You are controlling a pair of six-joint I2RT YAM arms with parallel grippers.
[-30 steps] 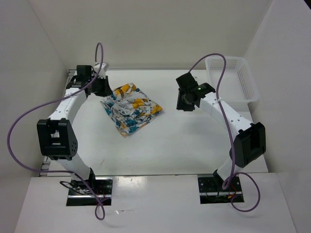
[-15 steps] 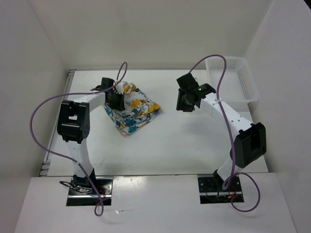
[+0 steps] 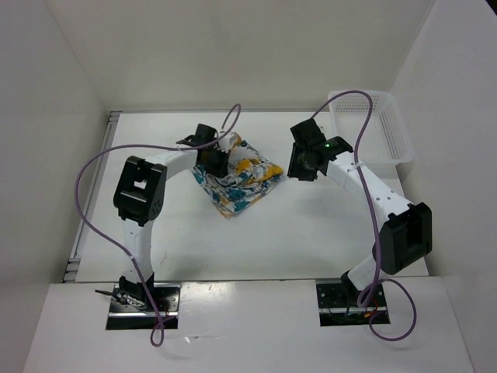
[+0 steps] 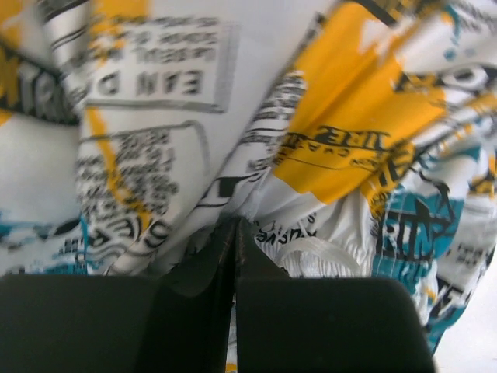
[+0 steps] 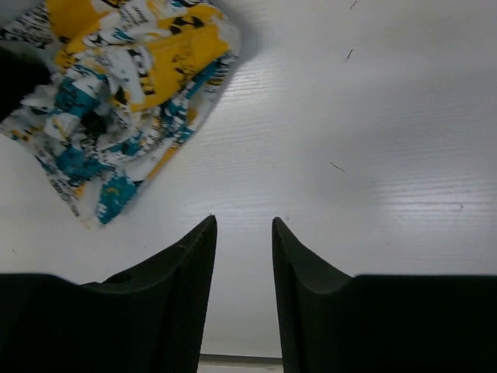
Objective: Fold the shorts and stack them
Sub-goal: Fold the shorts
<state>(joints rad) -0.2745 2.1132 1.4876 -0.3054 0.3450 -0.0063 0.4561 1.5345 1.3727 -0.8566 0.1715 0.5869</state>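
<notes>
The shorts [image 3: 242, 183] lie crumpled on the table at the back middle, white with teal, yellow-orange and black print. My left gripper [image 3: 213, 162] is at their back left edge, its jaws pressed together on a fold of the fabric. In the left wrist view the shorts [image 4: 334, 148] fill the frame around the closed left gripper [image 4: 235, 225]. My right gripper [image 3: 301, 167] hovers open and empty just right of the shorts. In the right wrist view the shorts [image 5: 124, 101] sit at the upper left, apart from the open right gripper [image 5: 243, 225].
A white plastic mesh basket [image 3: 380, 128] stands at the back right corner of the white table [image 3: 311, 233]. White walls close in the table on the left, back and right.
My left gripper swung from the back left onto the shorts, shut on them and dragged them to the right. My right gripper shifted slightly right.
</notes>
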